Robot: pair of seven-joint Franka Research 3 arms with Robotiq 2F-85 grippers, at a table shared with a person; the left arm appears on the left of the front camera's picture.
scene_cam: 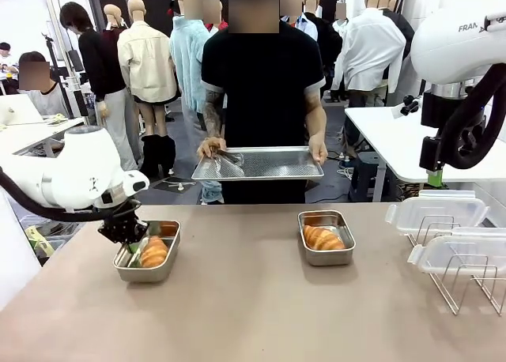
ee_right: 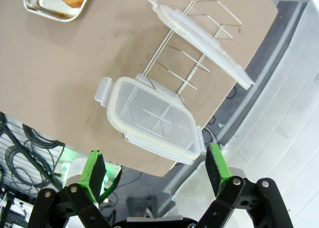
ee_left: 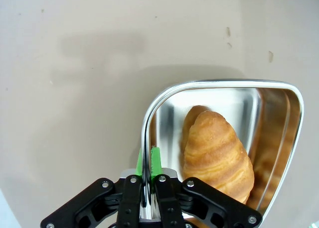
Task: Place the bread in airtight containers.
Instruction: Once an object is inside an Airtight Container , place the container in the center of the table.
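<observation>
Front view, lower left: the black, green-padded left end effector is at the left edge of the small rounded-corner stainless-steel left tin on the brown counter; the golden-brown ridged left roll lies inside.
Left wrist view: its pads are pinched shut on the left tin's rolled rim, one inside the wall, one outside; the left roll lies just beside them.
Front view, centre: the matching right tin holds the right roll.
Front view, behind centre: a person's hands hold a flat perforated steel tray.
Front view, right: two clear plastic lids rest on a wire rack.
Right wrist view: the right end effector hangs wide open, holding nothing; one clear lid lies beyond its fingers.
</observation>
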